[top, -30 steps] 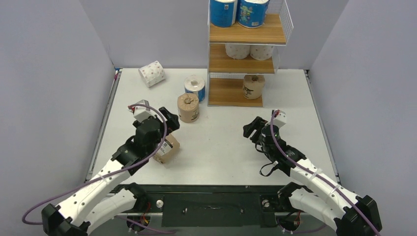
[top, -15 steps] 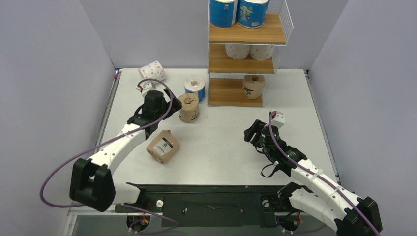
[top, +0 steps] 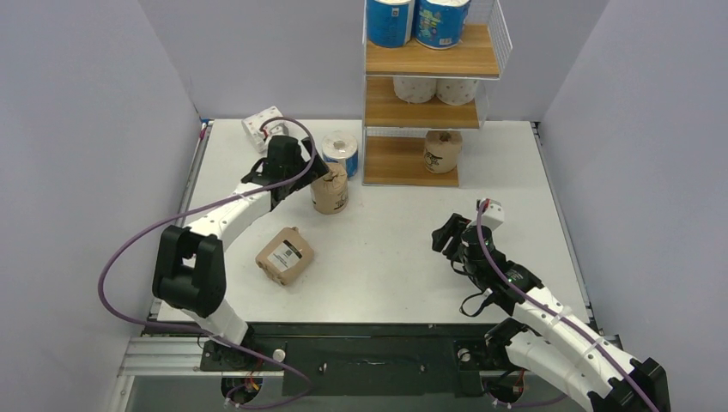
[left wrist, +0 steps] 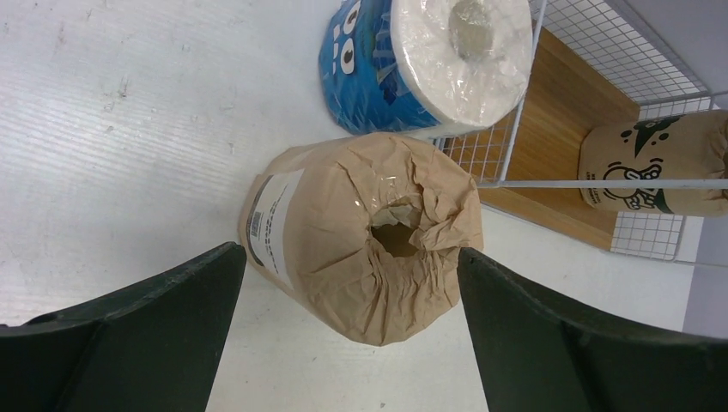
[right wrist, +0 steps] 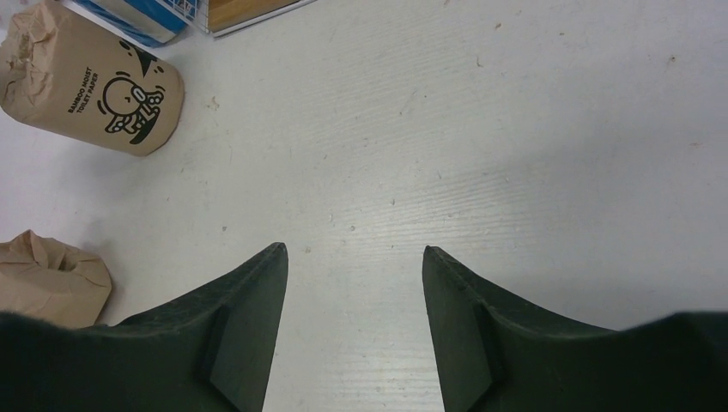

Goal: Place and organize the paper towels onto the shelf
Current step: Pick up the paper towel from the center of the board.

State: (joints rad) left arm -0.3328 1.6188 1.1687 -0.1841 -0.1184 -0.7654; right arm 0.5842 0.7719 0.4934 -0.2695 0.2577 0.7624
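An upright brown paper towel roll [top: 330, 189] [left wrist: 365, 236] stands left of the shelf [top: 410, 160]. My left gripper [top: 316, 174] [left wrist: 348, 251] is wide open, with a finger on each side of that roll's top and no grip on it. Behind it stands a blue roll [top: 340, 151] [left wrist: 421, 64]. A second brown roll [top: 284, 256] lies on its side nearer the front. A white dotted roll [top: 260, 126] lies at the back left, partly hidden by the arm. My right gripper [top: 446, 232] [right wrist: 354, 249] hangs open over bare table with nothing in it.
The shelf holds two blue rolls [top: 391, 21] on top, two white rolls [top: 415, 88] in the middle and a brown roll [top: 442, 150] [left wrist: 661, 163] on the bottom board [left wrist: 549, 154]. Its wire mesh side [left wrist: 481, 150] stands close to the upright brown roll.
My left arm has reached forward from the lying brown roll to the upright one. The right arm has drawn back a little and its jaws have narrowed slightly.
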